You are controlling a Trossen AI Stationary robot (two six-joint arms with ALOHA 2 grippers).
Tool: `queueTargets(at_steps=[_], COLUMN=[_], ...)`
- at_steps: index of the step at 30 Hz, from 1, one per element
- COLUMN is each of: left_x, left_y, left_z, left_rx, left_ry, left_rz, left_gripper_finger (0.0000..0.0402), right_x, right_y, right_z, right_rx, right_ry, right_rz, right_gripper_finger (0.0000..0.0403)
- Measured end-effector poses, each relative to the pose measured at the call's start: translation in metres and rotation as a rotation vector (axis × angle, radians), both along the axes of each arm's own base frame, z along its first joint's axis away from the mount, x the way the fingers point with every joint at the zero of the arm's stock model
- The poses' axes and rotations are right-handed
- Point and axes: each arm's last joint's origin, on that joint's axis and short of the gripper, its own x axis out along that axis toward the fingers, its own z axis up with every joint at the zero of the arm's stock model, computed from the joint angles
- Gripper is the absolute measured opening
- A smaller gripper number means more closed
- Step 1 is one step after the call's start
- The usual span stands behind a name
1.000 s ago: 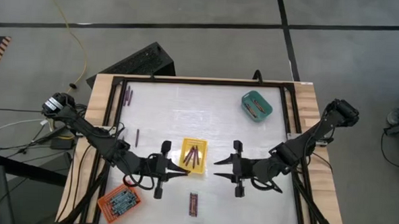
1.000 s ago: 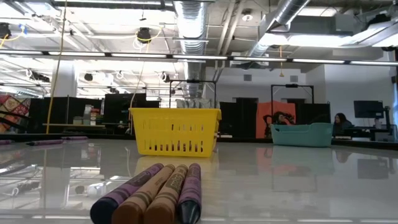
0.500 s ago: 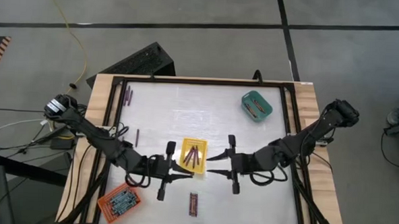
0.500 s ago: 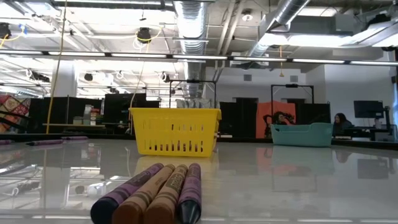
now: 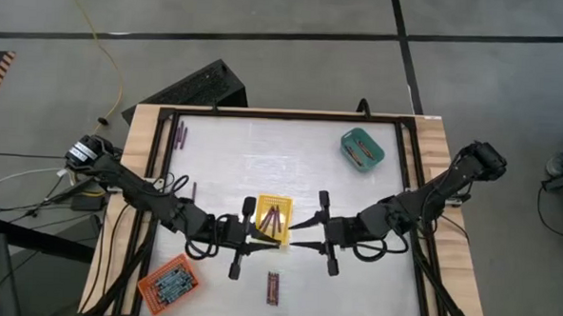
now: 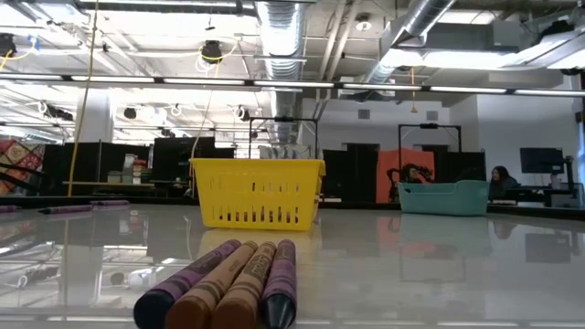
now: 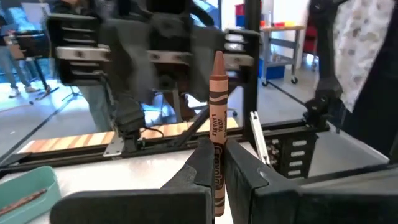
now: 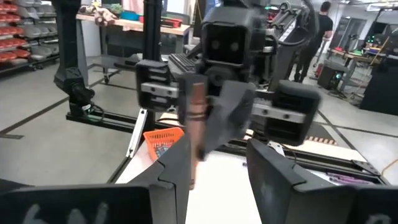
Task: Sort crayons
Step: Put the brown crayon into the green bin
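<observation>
My left gripper (image 5: pixel 274 242) hangs over the near edge of the yellow tray (image 5: pixel 274 207) and is shut on a brown crayon (image 7: pixel 217 106) that stands upright. My right gripper (image 5: pixel 293 234) faces it from the table's right, open. In the right wrist view the crayon (image 8: pixel 197 115) shows just ahead of my right gripper's fingers, and I cannot tell whether they touch it. Purple crayons (image 5: pixel 271 220) lie in the yellow tray. A row of purple and brown crayons (image 5: pixel 272 287) lies flat on the table near its front edge. My left gripper pinches the brown crayon's lower half (image 7: pixel 216 163) between its two fingers. The fingers (image 7: pixel 200 163) point level toward the table's right and lie across the crayon. The crayon stands upright with its tip up, lifted clear of the tray and the table.
A teal tray (image 5: pixel 362 148) with crayons stands at the far right, and an orange tray (image 5: pixel 167 284) with bluish crayons at the near left corner. Loose purple crayons (image 5: pixel 181 133) lie at the far left, another (image 5: pixel 193 193) at mid left. Dark rails frame the white tabletop.
My left gripper has moved toward the table's right edge with the crayon still in its fingers. My right gripper has moved toward the left and a little up, closing in on the left gripper over the yellow tray's near edge. Both have tipped up toward level.
</observation>
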Motion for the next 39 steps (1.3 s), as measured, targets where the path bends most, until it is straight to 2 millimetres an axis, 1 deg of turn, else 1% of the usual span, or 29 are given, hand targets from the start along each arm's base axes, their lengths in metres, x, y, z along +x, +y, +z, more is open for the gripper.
queueTargets(at_steps=[9, 16, 20, 30, 35, 39], left_x=[0.003, 0.004, 0.004, 0.005, 0.005, 0.005], left_y=[0.007, 0.01, 0.01, 0.01, 0.01, 0.011], left_z=[0.004, 0.003, 0.003, -0.001, 0.0, 0.0], left_rx=[-0.012, -0.013, -0.012, 0.002, 0.013, 0.019], left_ry=[-0.035, -0.03, -0.027, 0.016, 0.005, 0.004], left_rz=[0.02, 0.025, 0.02, 0.02, 0.022, 0.026], left_gripper_finger=[0.0, 0.0, 0.0, 0.0, 0.0, 0.0], right_x=[0.003, 0.017, 0.022, 0.023, 0.023, 0.024], right_y=[-0.003, -0.005, -0.007, -0.009, -0.009, -0.011], right_z=[0.001, -0.007, -0.009, -0.005, -0.005, -0.005], right_rx=[0.002, 0.008, -0.001, 0.001, -0.001, -0.002], right_ry=[-0.014, -0.023, -0.035, -0.071, -0.07, -0.066], right_rz=[0.024, 0.048, 0.036, 0.031, 0.031, 0.026], right_gripper_finger=[0.0148, 0.0148, 0.0148, 0.0147, 0.0134, 0.0108])
